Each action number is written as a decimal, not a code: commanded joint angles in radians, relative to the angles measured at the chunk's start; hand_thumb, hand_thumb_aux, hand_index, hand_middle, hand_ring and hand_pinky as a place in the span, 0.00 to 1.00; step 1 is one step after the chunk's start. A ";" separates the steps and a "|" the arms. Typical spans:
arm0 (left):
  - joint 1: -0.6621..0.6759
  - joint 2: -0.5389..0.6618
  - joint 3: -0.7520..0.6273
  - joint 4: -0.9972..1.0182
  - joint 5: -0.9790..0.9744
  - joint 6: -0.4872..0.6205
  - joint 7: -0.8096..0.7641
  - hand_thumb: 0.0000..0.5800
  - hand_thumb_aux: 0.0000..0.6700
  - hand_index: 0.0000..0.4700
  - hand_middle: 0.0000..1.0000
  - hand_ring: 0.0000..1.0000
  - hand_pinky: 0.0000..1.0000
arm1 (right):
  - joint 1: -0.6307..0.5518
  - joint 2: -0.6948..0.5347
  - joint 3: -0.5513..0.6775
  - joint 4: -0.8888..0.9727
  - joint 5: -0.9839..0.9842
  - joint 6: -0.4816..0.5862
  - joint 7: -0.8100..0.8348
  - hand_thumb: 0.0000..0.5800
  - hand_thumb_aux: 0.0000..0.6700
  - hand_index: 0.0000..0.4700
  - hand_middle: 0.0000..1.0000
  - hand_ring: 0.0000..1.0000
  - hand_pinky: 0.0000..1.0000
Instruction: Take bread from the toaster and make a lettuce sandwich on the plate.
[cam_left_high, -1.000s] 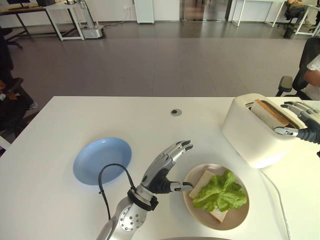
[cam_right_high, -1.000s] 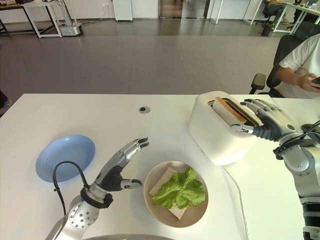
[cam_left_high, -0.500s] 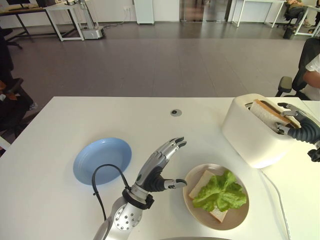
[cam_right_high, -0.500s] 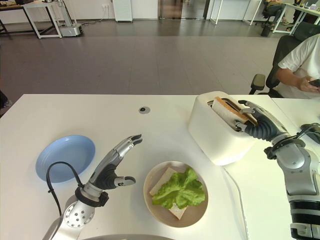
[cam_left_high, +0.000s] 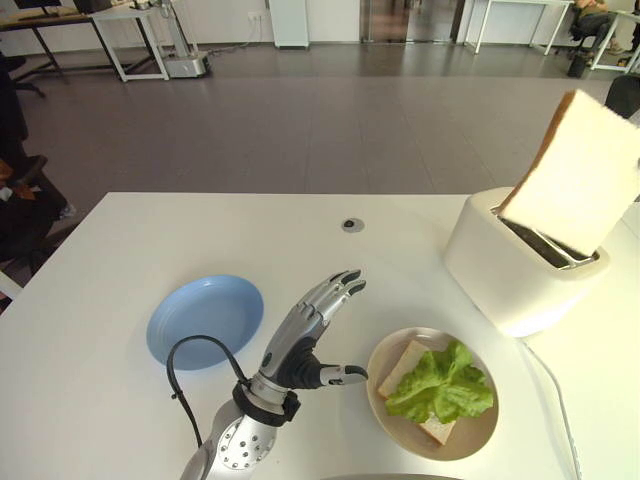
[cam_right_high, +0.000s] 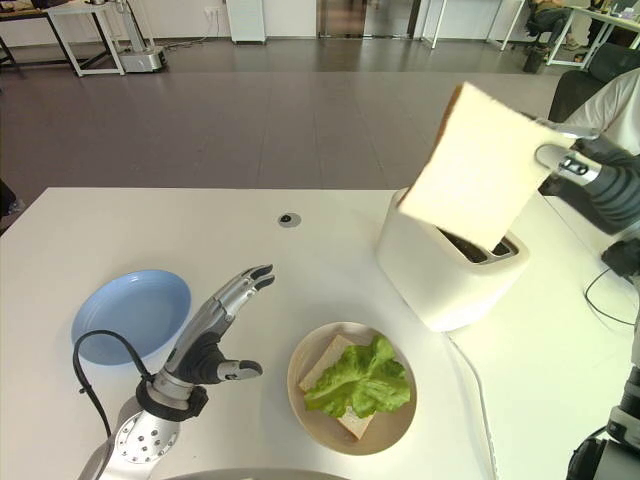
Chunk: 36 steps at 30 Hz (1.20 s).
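Bread slice (cam_left_high: 575, 170) is seen in the left eye view lifted clear of the toaster (cam_left_high: 500, 275), tilted, with its lower edge just above the slot. On the surface (cam_left_high: 120, 250) near the toaster, the tan plate (cam_left_high: 382, 405) is loaded with a lower slice (cam_left_high: 403, 365), and lettuce (cam_left_high: 445, 385) is laid over most of it. The left hand (cam_left_high: 305, 335) is held just beside that plate, released, with fingers stretched out and nothing in it. A blue plate (cam_left_high: 205, 320) is set further to the left.

In the right eye view the right hand (cam_right_high: 590, 178) is found at the right edge of the raised slice, with fingers closed on it, well above the toaster.

The task is judged to be well advanced: base and lettuce are placed on the tan plate, and the top slice is drawn out of the toaster. What is left is for that slice to be carried across to the tan plate, lowered flat onto the lettuce and let go
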 joint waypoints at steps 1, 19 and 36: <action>0.010 0.041 0.037 -0.080 0.004 -0.040 -0.031 0.00 0.00 0.00 0.00 0.00 0.00 | 0.158 0.016 0.099 -0.130 -0.012 -0.026 0.166 1.00 1.00 1.00 0.00 0.00 0.00; 0.032 0.023 -0.012 -0.179 0.212 -0.089 -0.118 0.00 0.00 0.00 0.00 0.00 0.00 | 0.498 0.142 0.375 -0.284 -0.295 0.062 -0.065 1.00 1.00 1.00 0.00 0.00 0.00; -0.003 0.018 -0.338 0.015 0.521 -0.082 -0.202 0.19 0.10 0.10 0.00 0.00 0.00 | 0.532 0.164 0.441 -0.323 -0.435 0.027 -0.167 1.00 1.00 1.00 0.00 0.00 0.00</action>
